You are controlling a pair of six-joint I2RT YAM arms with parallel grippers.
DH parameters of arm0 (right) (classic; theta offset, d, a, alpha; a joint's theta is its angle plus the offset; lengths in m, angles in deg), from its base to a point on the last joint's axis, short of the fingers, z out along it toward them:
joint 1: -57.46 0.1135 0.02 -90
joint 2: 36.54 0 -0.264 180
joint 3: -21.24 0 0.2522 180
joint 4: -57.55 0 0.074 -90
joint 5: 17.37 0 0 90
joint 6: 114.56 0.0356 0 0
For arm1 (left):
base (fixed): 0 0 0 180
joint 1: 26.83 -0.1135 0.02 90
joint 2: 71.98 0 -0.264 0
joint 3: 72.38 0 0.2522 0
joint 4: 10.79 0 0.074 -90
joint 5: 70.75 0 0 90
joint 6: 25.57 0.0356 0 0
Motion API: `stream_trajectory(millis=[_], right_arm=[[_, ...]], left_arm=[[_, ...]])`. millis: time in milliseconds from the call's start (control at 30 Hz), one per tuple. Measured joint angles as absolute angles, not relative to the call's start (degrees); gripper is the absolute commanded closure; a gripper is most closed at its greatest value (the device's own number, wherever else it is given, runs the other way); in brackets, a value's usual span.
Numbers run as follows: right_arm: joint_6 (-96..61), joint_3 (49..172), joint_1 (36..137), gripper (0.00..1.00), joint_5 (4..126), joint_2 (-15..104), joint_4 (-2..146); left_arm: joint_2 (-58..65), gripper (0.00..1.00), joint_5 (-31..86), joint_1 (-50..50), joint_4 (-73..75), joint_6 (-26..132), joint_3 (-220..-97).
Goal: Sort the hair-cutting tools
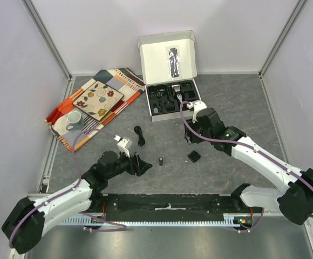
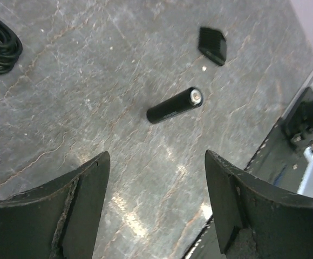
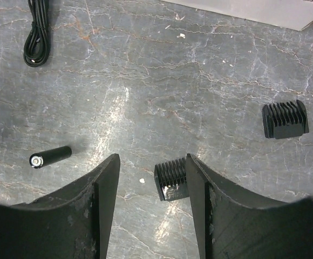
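Grey marbled surface [image 1: 243, 108] carries the tools: the left pincer [image 2: 156, 156], spread and empty, frames the tiny cylinder [image 2: 174, 106] lying mid-frame beyond its tips; the right pincer [image 3: 152, 159], also spread, has a comb attachment [image 3: 170, 181] low-centre, partly behind one finger.

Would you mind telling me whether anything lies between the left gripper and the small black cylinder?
Nothing visible does: bare table separates the open left gripper from the cylinder; the comb attachment lies beyond it.

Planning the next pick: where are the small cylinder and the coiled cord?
small cylinder [image 2: 175, 106], left wrist view, middle of its body.
coiled cord [image 1: 140, 135], top view, middle of the bundle.
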State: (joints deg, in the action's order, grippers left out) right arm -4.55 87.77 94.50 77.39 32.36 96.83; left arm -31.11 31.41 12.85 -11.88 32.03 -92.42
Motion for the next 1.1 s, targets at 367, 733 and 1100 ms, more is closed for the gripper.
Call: stream_trajectory(millis=[367, 733, 1100], right_arm=[[-4.35, 85.15, 95.24, 0.4, 75.38, 30.15, 96.83], [-4.4, 84.82, 95.61, 0.39, 74.13, 30.15, 96.5], [-4.59, 83.36, 95.87, 0.39, 72.27, 30.79, 94.69]], left_arm=[[-13.91, 0.24, 28.38, 19.54, -33.74, 42.58, -90.13], [1.98, 0.23, 19.65, 28.37, -46.2, 52.79, -92.62], [19.86, 0.22, 13.32, 30.14, -64.86, 55.57, -92.91]])
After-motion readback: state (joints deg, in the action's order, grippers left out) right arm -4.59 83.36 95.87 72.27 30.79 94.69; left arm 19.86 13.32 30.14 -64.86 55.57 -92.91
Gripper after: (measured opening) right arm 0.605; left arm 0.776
